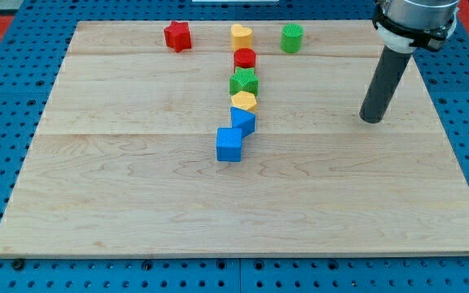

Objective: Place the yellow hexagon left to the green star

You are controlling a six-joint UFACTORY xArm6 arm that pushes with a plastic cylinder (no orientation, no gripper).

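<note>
Camera view: my tip upright, well right of yellow hexagon.

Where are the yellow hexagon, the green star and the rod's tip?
yellow hexagon (244, 101), camera view, top face.
green star (244, 81), camera view, top face.
my tip (371, 120), camera view, rod's very end, right of the blocks.

Straight dark grey rod, my tip, white collar, grey housing above

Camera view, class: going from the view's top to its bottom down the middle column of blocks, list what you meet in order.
Yellow heart → red cylinder → green star → yellow hexagon → blue triangular block → blue cube.
</note>
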